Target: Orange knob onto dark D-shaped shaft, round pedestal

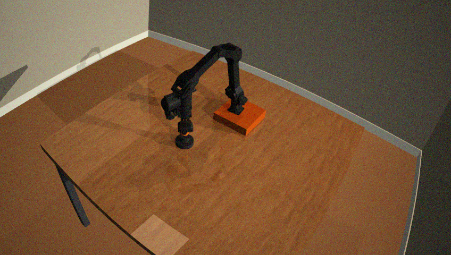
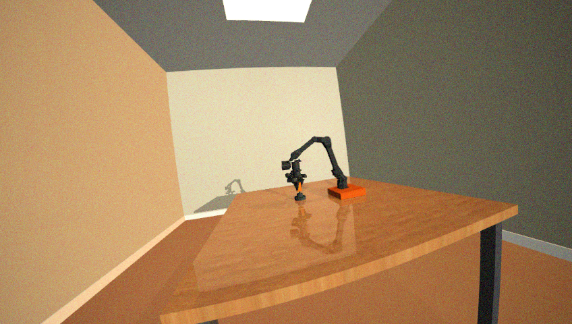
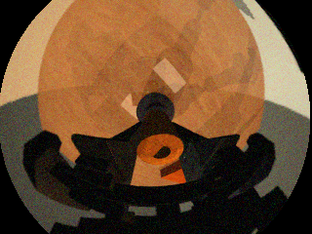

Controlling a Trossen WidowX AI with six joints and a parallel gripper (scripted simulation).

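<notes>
Orange knob pinched above the round pedestal

The orange knob [image 1: 187,134] [image 2: 299,186] [image 3: 146,150] sits between the 2 fingers of the gripper [image 1: 185,130] [image 2: 299,187] [image 3: 156,124], which are closed on its sides and stand partly apart, held there by its width. In the wrist view its top face shows 1 dark hole. The knob is over the round pedestal [image 1: 184,143] [image 2: 299,198] [image 3: 143,109], not down on it; whether the shaft has entered the hole, I cannot tell.

The gripper points down, close above the pedestal. The arm [image 1: 203,64] [image 2: 309,145] arches up and back to an orange base block [image 1: 255,111] [image 2: 356,192], near the pedestal but apart from it. The table edges lie well apart from the pedestal.

The wooden table [image 1: 253,189] [image 2: 401,225] [image 3: 97,58] carries glossy reflections in the exterior view. Around it stand 3 visible walls: tan [image 2: 80,140], cream [image 1: 78,18] [image 2: 256,120] and dark grey [image 1: 300,47] [image 2: 461,120]. Overhead is 1 bright ceiling panel [image 2: 266,9].
</notes>
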